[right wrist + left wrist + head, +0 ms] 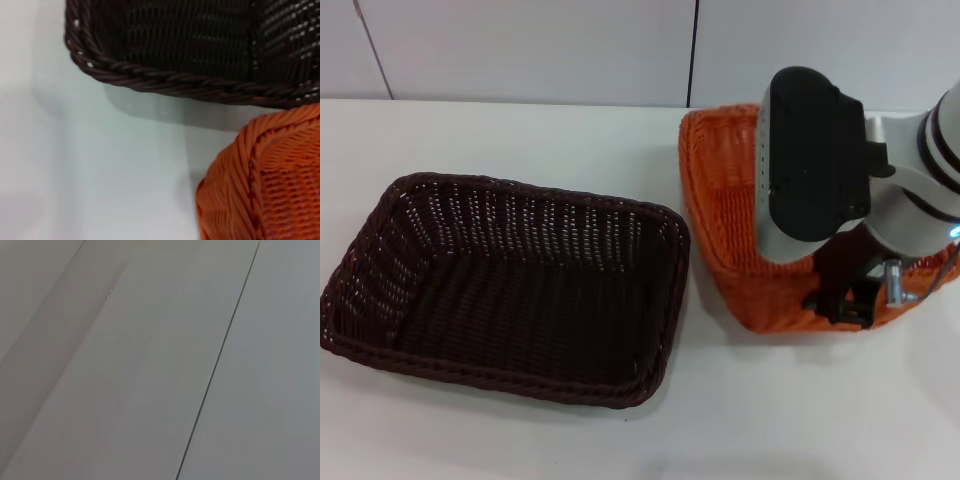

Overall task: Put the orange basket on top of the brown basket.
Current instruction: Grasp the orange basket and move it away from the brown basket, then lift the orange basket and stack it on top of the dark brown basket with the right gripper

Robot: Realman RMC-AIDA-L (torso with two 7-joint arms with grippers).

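The orange basket (720,190) is at the right of the white table, tilted, with its outer near wall showing. The brown basket (520,290) lies flat and empty to its left, a narrow gap between them. My right gripper (845,290) comes down over the orange basket, and its dark fingers close on the near rim. The arm's housing hides much of the basket's inside. The right wrist view shows a corner of the orange basket (270,185) close up, with the brown basket's braided rim (200,85) beyond it. My left gripper is out of view.
The white table (800,410) runs along the front and to the left of the baskets. A pale panelled wall (520,50) stands behind. The left wrist view shows only pale flat panels with a dark seam (220,355).
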